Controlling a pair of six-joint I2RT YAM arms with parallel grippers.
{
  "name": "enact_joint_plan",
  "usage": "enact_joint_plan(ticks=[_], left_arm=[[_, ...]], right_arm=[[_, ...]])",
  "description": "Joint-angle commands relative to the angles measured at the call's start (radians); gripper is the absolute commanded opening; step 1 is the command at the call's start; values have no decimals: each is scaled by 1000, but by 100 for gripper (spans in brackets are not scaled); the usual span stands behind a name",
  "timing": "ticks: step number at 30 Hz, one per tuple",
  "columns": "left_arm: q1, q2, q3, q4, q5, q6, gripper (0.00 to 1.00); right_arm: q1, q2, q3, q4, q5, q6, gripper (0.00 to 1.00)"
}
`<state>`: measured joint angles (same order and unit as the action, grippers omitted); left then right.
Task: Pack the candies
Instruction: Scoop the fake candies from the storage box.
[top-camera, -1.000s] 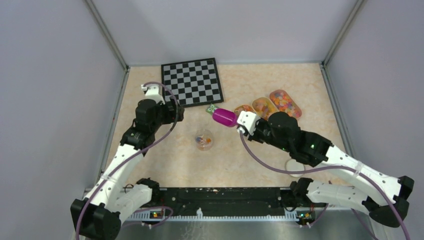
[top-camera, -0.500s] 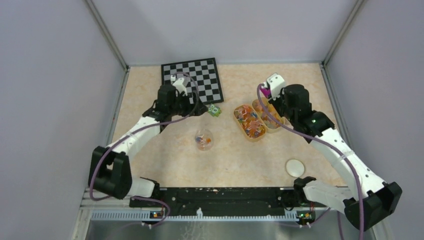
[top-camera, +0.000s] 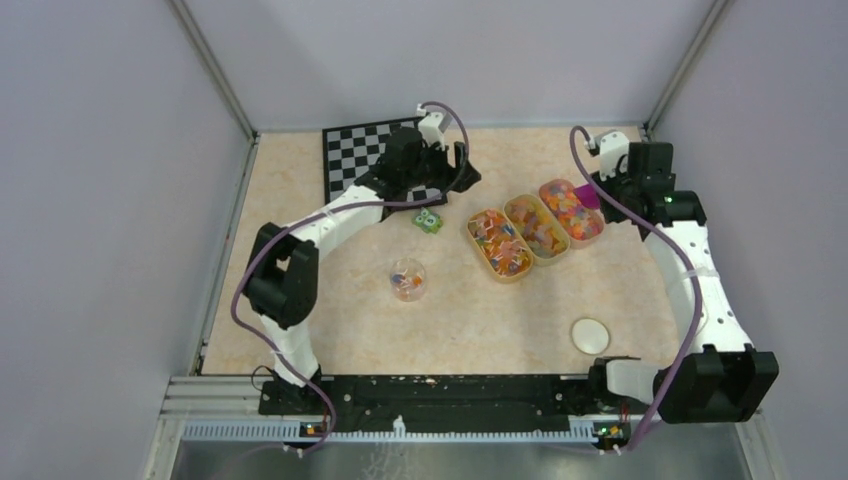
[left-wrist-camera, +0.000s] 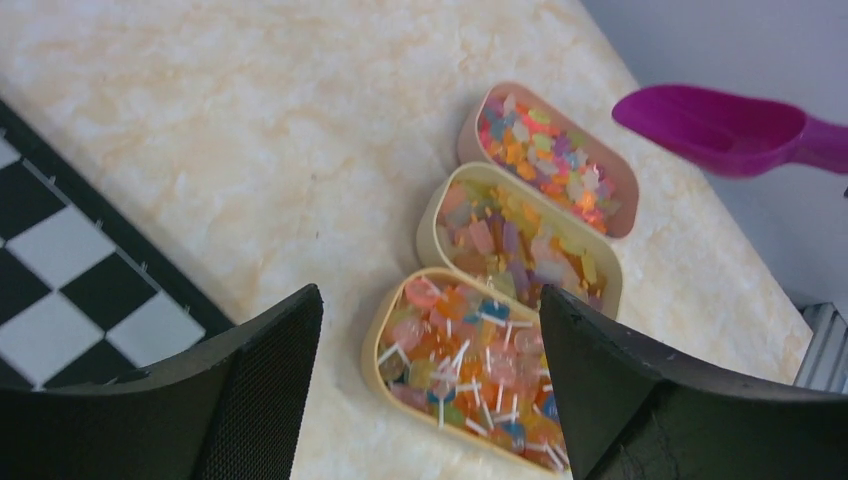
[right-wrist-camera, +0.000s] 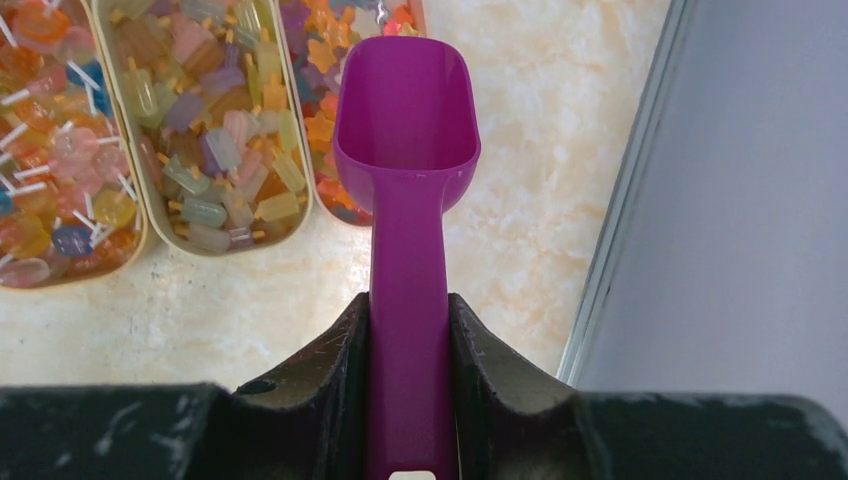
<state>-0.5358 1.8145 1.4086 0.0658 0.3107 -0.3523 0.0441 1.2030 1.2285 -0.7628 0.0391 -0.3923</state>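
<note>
on a marbled table (top-camera: 480, 320), three tan oval trays (left-wrist-camera: 372, 335) sit side by side; right jaws clamp an empty magenta scoop (right-wrist-camera: 405, 110) over the outermost tray's edge, left jaws hover open, empty; candies (left-wrist-camera: 470, 360) fill all three.

The pale marbled table (top-camera: 480, 310) carries a small clear cup (top-camera: 407, 279) near its middle. Just beyond the cup sits a green block with eyes (top-camera: 429, 221). Farther back lies a checkerboard mat (top-camera: 345, 165). Right of the cup, three beige oval trays (left-wrist-camera: 426, 222) of candies (top-camera: 500, 245) lie side by side, touching. A round white disc (top-camera: 590, 334) lies well right of the cup, nearer the arm bases.
</note>
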Motion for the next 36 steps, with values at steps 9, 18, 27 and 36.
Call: enact_joint_plan(ticks=[9,18,27,36], left_arm=[[-9,359,272,349,172,-201,81],[-46,621,508,483,217,-390,78],[-68,820,720,540,224,-544,76],[-94,953,846,633,214,-707,77]], right_arm=[[-166,78,98,-194,-167,-263,0],[-172,138,97,-189,-142,-334,0],[-157,162,31,-130,-100,-441,0],[-145,164,-47,7,-139,-484,0]])
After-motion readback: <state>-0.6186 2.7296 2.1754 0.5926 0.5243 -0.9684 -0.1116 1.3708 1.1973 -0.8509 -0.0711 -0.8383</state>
